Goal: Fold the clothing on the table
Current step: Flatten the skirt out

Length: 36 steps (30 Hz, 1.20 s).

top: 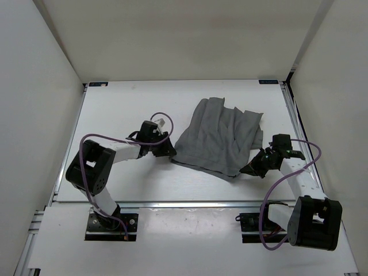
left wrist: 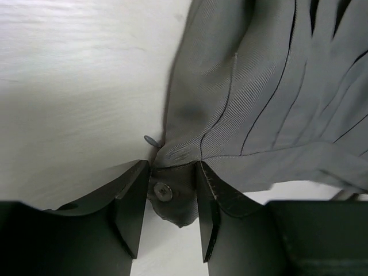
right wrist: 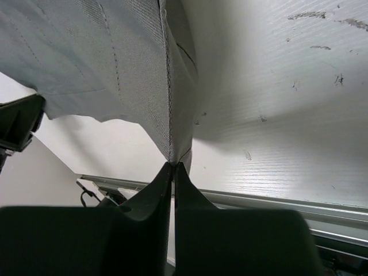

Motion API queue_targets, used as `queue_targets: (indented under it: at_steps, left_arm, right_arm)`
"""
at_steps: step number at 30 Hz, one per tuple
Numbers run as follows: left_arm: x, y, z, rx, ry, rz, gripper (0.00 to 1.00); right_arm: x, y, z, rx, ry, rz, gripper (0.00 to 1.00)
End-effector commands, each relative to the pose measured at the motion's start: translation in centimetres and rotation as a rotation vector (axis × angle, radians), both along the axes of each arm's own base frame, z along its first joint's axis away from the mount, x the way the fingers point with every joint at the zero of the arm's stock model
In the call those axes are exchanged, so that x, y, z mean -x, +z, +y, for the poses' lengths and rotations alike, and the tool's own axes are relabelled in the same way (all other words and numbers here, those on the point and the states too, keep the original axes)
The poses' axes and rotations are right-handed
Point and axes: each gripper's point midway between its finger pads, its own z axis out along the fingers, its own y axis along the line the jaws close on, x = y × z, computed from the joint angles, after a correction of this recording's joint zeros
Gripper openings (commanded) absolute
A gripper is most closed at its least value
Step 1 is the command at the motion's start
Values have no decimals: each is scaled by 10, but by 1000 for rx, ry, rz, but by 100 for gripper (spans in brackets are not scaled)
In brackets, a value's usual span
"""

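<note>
Right of the middle of the tabletop, reaching toward its far right corner, we see the grey pleated skirt spread out with rumples. Its narrower waistband end points to the near left and its wider hem fans toward the far and right edges.

At the skirt's near-left corner sits the left end effector. Its fingers stand apart, and the waistband tab with a small round button lies flat between them, filling the gap from one finger to the other. We cannot tell whether they press on it.

At the near-right corner of the skirt, close to the right edge of the tabletop, the right end effector has its fingers together on a seamed edge of the fabric. The cloth rises from the fingertips and is held a little above the tabletop there.

Around the skirt we find little else. A purple cable arches over the left arm, and another loop of it stands just beside the skirt's left edge. A second purple cable curls around the right arm near the right edge. An aluminium rail runs along the near edge between the two arm bases, and small blue labels mark the far corners. White walls close the tabletop in on the left, far and right sides. Dark scuff marks dot the white surface near the right end effector.
</note>
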Motion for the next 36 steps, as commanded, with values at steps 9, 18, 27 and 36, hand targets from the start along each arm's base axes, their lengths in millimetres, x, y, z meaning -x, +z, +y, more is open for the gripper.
queue_targets:
  at_steps: [9,18,27,36]
  left_arm:
    - [75,-69,2,-311,-182,123,32]
    - [45,-33,2,-299,-131,74,0]
    - [-75,162,38,-158,72,-296,0]
    - [-79,298,22,117,-2,-502,0]
  right_arm:
    - [-3,8,-1,-20,-4,-25,0]
    - [-26,33,-6,-20,-9,-128,0]
    - [-128,123,-21,151,139,-410,0]
    - [-192,274,-10,349,256,-850,0]
